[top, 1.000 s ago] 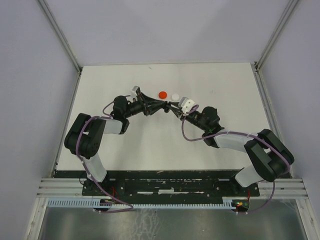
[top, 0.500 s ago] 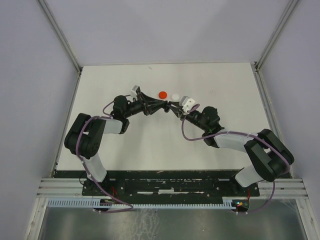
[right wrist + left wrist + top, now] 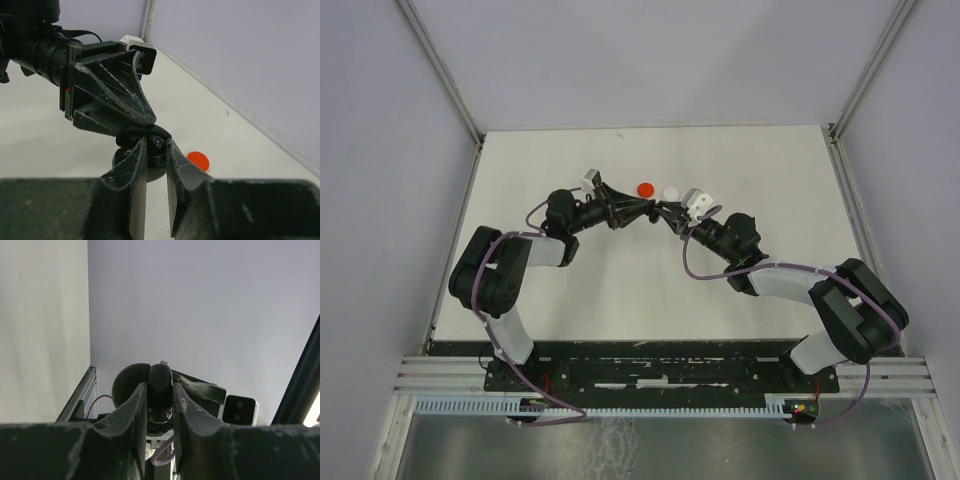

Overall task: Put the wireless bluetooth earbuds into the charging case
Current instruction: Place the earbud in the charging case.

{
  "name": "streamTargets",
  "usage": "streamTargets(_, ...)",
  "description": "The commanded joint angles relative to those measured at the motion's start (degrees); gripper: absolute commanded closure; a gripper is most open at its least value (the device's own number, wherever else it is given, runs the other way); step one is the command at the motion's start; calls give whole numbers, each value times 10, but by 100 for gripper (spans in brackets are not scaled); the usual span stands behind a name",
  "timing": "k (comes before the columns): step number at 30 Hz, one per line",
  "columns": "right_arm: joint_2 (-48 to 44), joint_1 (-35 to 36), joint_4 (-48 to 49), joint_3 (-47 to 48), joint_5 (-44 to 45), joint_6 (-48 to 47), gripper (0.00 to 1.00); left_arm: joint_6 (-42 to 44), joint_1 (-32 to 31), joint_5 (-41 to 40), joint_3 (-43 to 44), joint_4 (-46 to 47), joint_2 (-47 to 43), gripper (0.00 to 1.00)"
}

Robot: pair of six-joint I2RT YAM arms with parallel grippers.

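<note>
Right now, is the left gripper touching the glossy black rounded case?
Touching. The left wrist view shows the left gripper pinching the glossy black rounded case between both fingers, with no gap on either side.

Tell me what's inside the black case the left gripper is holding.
Only a small glossy black piece shows at the black case's mouth, pinched by the right gripper. The cavity itself is covered by that gripper's fingers and the left gripper.

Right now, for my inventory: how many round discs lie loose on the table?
2: a red plastic disc, a white plastic disc beside it; others may be hidden.
</note>
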Motion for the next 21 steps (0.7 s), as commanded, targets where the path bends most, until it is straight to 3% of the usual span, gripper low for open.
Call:
streamTargets(1, -13, 1, 10, 17, 15, 27, 79, -31, -2, -5, 26, 41, -12, 97)
streamTargets(21, -19, 1, 4, 25, 29, 53, 66, -29, -2, -7, 28, 40, -8, 97)
